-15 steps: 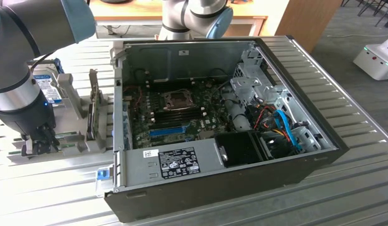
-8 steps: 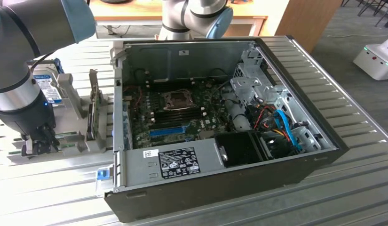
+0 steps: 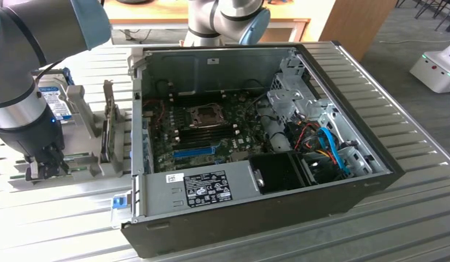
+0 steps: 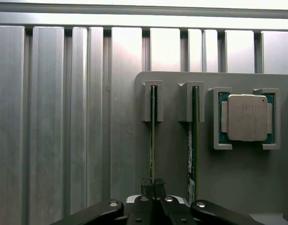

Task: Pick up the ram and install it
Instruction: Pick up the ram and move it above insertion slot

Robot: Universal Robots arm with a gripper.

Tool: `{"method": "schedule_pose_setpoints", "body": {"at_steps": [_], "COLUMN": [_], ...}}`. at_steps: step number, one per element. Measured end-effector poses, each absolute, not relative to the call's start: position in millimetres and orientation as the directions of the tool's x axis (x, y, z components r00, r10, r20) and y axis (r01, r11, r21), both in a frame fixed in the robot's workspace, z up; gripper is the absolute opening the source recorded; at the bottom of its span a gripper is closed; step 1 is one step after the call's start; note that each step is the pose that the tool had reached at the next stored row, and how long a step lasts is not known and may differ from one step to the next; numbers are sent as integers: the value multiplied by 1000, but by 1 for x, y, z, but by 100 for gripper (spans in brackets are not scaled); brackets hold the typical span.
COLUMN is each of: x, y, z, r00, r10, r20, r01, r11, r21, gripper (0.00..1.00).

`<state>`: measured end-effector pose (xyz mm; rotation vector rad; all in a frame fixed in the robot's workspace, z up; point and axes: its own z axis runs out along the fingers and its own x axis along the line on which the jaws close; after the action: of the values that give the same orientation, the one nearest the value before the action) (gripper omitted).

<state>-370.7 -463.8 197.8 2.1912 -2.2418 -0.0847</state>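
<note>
Two green memory sticks stand on edge in a grey holder tray in the wrist view, and the gripper is clamped on one of them. The ram, the stick farther from the processor, sits in its slot with one end in a grey bracket. The black fingertips pinch its thin edge near the other end, drawn together with just the board between them. The second stick, bearing a white label, stands untouched in the neighbouring slot. Beside it a silver processor lies flat in its own bracketed pocket of the tray.

At the exterior view's left, the robot arm reaches down, its gripper low over the grey holder tray, which rests on a slatted metal table. A hard drive with a blue label stands upright in the tray behind the arm. Just beside the tray, toward the middle, sits an open computer case. Inside it lies a motherboard with a square processor socket, dark memory slots below that and a long blue slot. Toward the exterior view's right the case holds a black fan housing and a tangle of blue, red and orange cables.
</note>
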Motion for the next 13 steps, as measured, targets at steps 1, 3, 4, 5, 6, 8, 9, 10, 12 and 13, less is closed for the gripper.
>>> {"method": "schedule_pose_setpoints", "body": {"at_steps": [1, 3, 4, 5, 6, 8, 9, 10, 12, 13], "x": [-371, -371, -371, -371, -371, -371, -371, -371, -371, -371], "y": [-464, -464, -464, -464, -464, -464, -464, -464, -464, -464], "z": [198, 198, 198, 198, 198, 198, 198, 198, 198, 198], "r00": [-24, -24, -24, -24, -24, -24, -24, -24, -24, -24], "r10": [-999, -999, -999, -999, -999, -999, -999, -999, -999, -999], "r20": [-34, -34, -34, -34, -34, -34, -34, -34, -34, -34], "r01": [-999, -999, -999, -999, -999, -999, -999, -999, -999, -999], "r11": [22, 22, 22, 22, 22, 22, 22, 22, 22, 22], "r21": [43, 43, 43, 43, 43, 43, 43, 43, 43, 43], "gripper": [12, 12, 12, 12, 12, 12, 12, 12, 12, 12]}}
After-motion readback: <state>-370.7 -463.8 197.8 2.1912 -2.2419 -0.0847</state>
